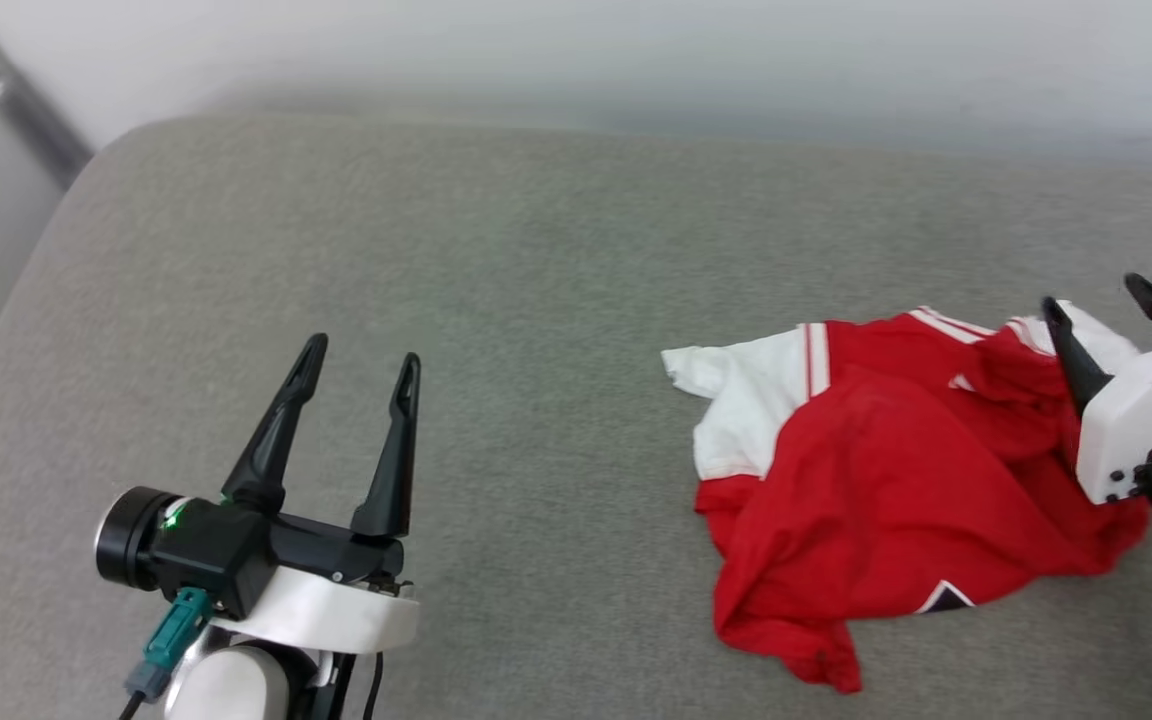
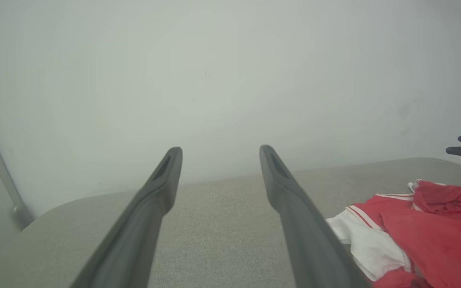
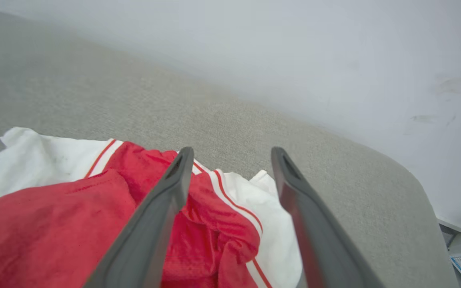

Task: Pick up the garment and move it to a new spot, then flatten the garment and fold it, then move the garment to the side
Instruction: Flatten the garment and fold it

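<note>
Loosely heaped garment [image 1: 886,470] at the near right of a grey padded surface [image 1: 536,300].
Near left, the left tool [image 1: 364,350] has its fingers spread and holds nothing, well apart from the garment. The garment (red body, white sleeves, striped trim) lies crumpled; the right tool [image 1: 1091,292], fingers also wide apart and gripping nothing, is over its far right edge. Beyond stands a pale wall [image 1: 636,60].

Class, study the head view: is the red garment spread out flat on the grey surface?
No, the garment lies crumpled in a bunched heap, its red cloth wrinkled and folded over itself.
</note>
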Motion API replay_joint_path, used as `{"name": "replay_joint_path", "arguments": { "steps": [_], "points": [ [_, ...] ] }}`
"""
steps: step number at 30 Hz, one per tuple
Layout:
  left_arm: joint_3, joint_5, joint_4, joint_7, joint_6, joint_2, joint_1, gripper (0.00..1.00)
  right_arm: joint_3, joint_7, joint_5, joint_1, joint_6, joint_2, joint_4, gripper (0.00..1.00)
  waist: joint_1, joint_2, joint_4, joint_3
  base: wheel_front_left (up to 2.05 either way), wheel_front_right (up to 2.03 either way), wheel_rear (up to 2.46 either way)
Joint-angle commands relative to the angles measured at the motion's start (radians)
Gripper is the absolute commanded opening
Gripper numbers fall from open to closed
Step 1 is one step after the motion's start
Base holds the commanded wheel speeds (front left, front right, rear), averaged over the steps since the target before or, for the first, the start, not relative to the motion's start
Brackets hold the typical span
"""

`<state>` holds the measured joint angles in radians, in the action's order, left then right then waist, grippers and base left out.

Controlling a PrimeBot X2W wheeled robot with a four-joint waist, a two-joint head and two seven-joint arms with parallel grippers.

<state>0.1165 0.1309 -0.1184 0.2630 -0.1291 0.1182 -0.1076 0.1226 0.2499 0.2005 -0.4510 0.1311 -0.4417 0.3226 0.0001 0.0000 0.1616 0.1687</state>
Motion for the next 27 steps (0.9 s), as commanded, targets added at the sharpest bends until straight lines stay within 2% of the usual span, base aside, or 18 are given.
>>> {"name": "replay_joint_path", "arguments": {
  "steps": [1,6,9,14,18,22,27],
  "points": [
    [-0.006,0.007,0.0,0.003,-0.001,0.006,0.007,1.0,-0.004,-0.021,0.007,0.021,-0.001,0.011,-0.022,1.0,-0.0001,0.0,-0.046,-0.036,0.0,0.0,0.0],
    [-0.03,0.064,0.003,0.003,-0.001,-0.015,0.025,1.0,-0.063,-0.158,0.106,0.127,0.0,0.09,-0.161,1.0,-0.0001,0.0,-0.104,-0.066,0.0,0.0,0.0],
    [-0.018,0.08,0.025,0.002,-0.001,-0.004,0.043,1.0,-0.092,-0.233,0.131,0.204,-0.001,0.132,-0.241,1.0,-0.0001,0.0,-0.133,-0.069,0.0,0.0,0.0],
    [0.06,0.145,0.104,0.002,-0.001,0.04,0.054,1.0,-0.139,-0.352,0.145,0.312,0.0,0.214,-0.33,1.0,-0.0001,0.0,-0.17,-0.057,0.0,0.0,0.0],
    [0.138,0.202,0.155,-0.043,-0.001,0.108,-0.013,1.0,-0.152,-0.399,0.135,0.347,0.0,0.25,-0.347,1.0,-0.0001,0.0,-0.202,-0.029,0.0,0.0,0.0],
    [0.229,0.289,0.179,-0.167,-0.001,0.18,-0.119,1.0,-0.168,-0.418,0.129,0.326,0.0,0.263,-0.365,1.0,-0.0001,0.0,-0.241,0.008,0.0,0.0,0.0],
    [0.327,0.404,0.195,-0.414,-0.001,0.263,-0.33,1.0,-0.204,-0.43,0.128,0.308,0.0,0.28,-0.384,1.0,-0.0001,0.0,-0.283,0.068,0.0,0.0,0.0]
  ]
}}
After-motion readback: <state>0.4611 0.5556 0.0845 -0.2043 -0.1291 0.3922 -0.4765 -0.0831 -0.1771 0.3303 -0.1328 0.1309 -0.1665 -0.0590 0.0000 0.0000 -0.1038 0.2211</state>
